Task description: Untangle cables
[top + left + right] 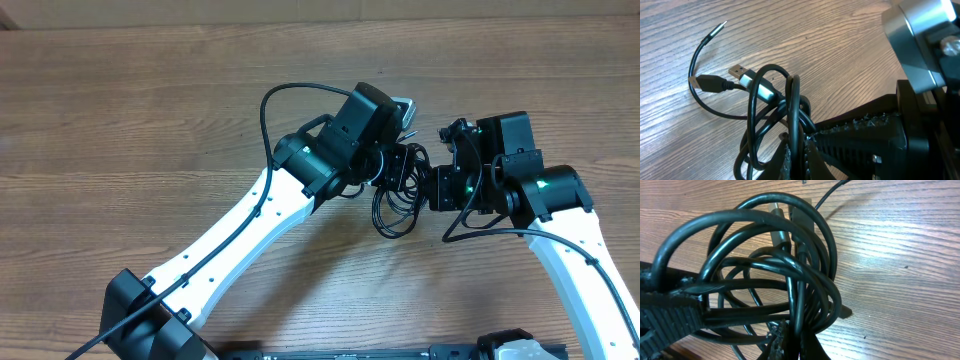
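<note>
1. Overhead view: two white arms [240, 225] meet over the middle of the bench [120, 100], a brown wood-grain surface with a matt, streaked finish. The cables [398, 200] sit between them as a small bundle of thin, glossy black round cords looped over one another.
2. The left hand [398, 165] reaches the bundle from the left. In the left wrist view its ribbed black fingers [786, 161] are pressed together on several loops, which rise from between them in tall narrow arcs.
3. The right hand [438, 188] reaches the bundle from the right. In the right wrist view its dark ribbed fingers [782, 347] are clamped on the lower part of the coil, with wide round loops fanning out above.
4. The two hands stand just beside each other with only the bundle between them. Whether the lowest loop touches the bench cannot be told.
5. Loose ends, left wrist view: a flat silver plug [740, 71] and a black moulded plug [707, 82] hang close together above the wood. A thin cord end with a bare silver tip [720, 27] curves away beyond them.
6. Edges and room: broad wood surface shows to the left, right and far side of the bundle. The bench's far edge runs along the top of the overhead view, and the arm bases occupy the near side.
</note>
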